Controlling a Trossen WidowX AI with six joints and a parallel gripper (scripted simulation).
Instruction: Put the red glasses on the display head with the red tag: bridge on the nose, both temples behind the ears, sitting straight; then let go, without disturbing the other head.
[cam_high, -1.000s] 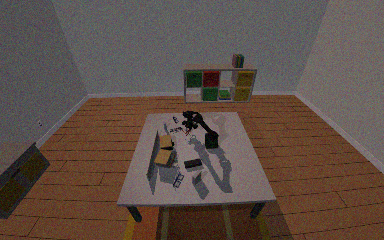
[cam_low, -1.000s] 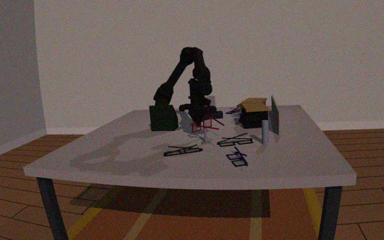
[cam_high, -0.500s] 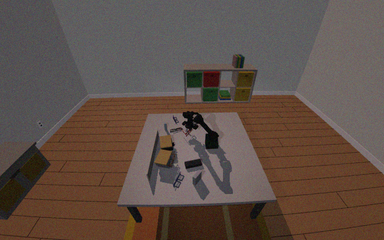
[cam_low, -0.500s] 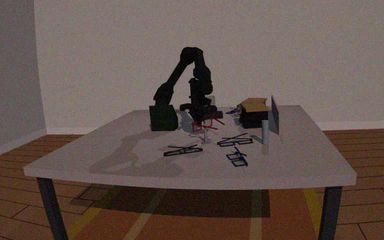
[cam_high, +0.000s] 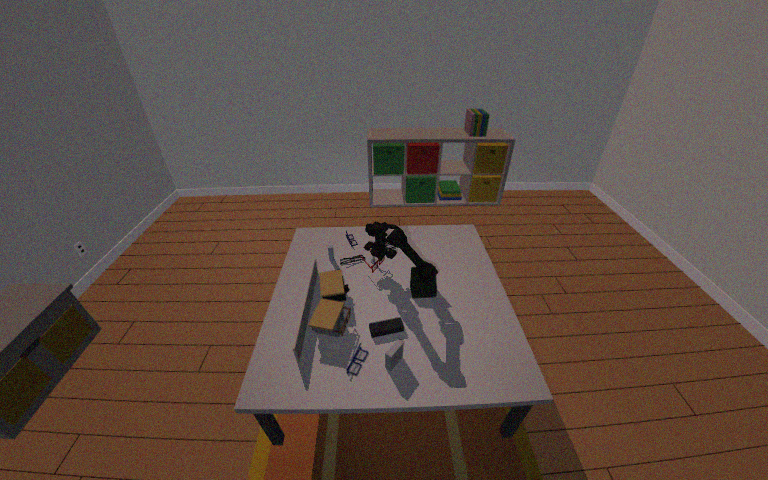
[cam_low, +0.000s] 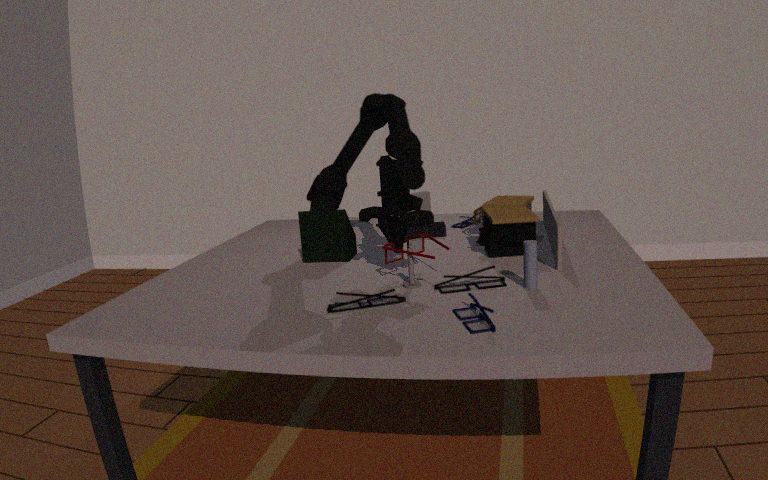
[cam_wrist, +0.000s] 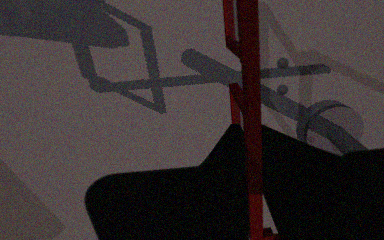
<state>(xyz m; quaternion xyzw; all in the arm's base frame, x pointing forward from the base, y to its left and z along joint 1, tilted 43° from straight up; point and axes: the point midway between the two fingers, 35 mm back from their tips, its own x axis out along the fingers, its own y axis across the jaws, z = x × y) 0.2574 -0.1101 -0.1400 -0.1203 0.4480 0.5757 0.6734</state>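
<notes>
My gripper (cam_high: 378, 255) (cam_low: 398, 236) (cam_wrist: 242, 132) is shut on the red glasses (cam_high: 375, 264) (cam_low: 408, 246) (cam_wrist: 248, 75) and holds them a little above the table (cam_high: 481, 316) (cam_low: 169, 305), over a small grey post (cam_low: 411, 272) (cam_wrist: 330, 120) with a round foot. The glasses hang open, temples pointing away from the arm base. Two display heads with tan tops (cam_high: 332, 283) (cam_high: 327, 314) (cam_low: 506, 210) stand side by side in front of an upright grey panel (cam_high: 305, 316) (cam_low: 549, 229), well away from the gripper. I cannot make out which head carries the red tag.
Dark glasses (cam_low: 365, 300) (cam_low: 470, 281) and blue glasses (cam_low: 474, 318) lie on the table near the post. A grey cylinder (cam_low: 530, 263) stands by the panel. A black box (cam_high: 386, 327), a small grey card (cam_high: 394, 356) and more blue glasses (cam_high: 356, 362) lie beyond the heads. The arm base (cam_high: 423, 281) (cam_low: 325, 234) stands mid-table.
</notes>
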